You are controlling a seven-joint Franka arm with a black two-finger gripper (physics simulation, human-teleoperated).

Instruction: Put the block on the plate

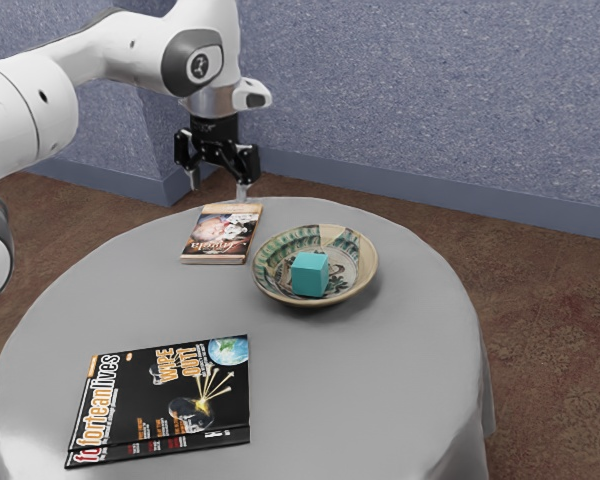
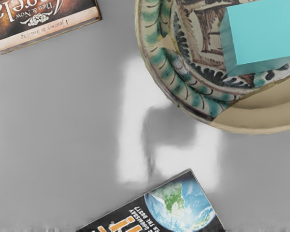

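Note:
Up in the air near the table's far edge, my gripper (image 1: 218, 188) is open, its two fingers well apart with nothing between them. The teal block (image 1: 309, 274) rests inside the patterned plate (image 1: 363, 284), lower and toward the exterior view's right from the gripper. In the wrist view the block (image 2: 262, 36) sits on the painted inside of the plate (image 2: 251, 118), and no finger touches it.
A book (image 1: 221, 236) lies beside the plate, below the gripper in the exterior view. The black magazine (image 1: 170, 400) lies on the round grey table (image 1: 350, 400) toward its near side. A blue wall stands behind.

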